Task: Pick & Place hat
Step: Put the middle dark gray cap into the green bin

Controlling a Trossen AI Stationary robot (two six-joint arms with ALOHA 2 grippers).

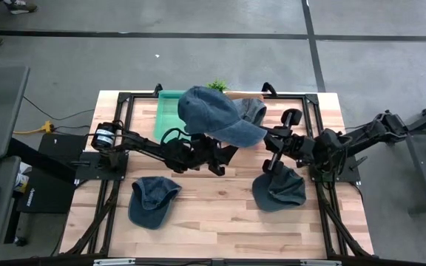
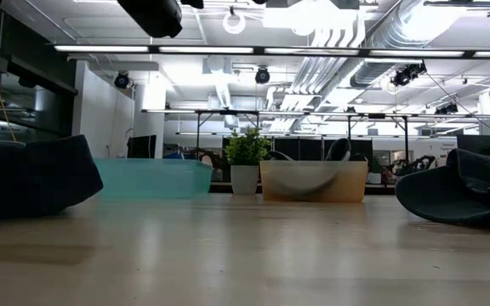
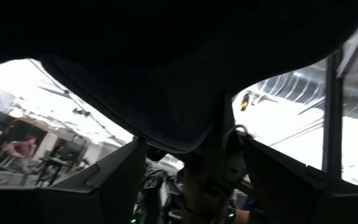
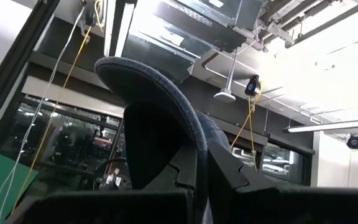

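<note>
Above the table's middle, a denim cap [image 1: 214, 117] hangs between both arms: right gripper [image 1: 266, 138] clenched on its brim, left gripper [image 1: 198, 148] open beneath the cap. Carry it level toward the green bin [image 1: 170, 111] at eleven o'clock.

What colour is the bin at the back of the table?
The bin is teal green, clearest in the low view.

hat [image 1: 214, 118]: dark blue denim cap, raised above the desk near its far middle, brim toward the right | state: crown not gripped, brim pinched at its edge, seen edge-on in the right wrist view [image 4: 166, 106] | other caps: one flat at front left [image 1: 152, 199], one at right [image 1: 279, 189], one in the far bin [image 1: 253, 109]
</note>
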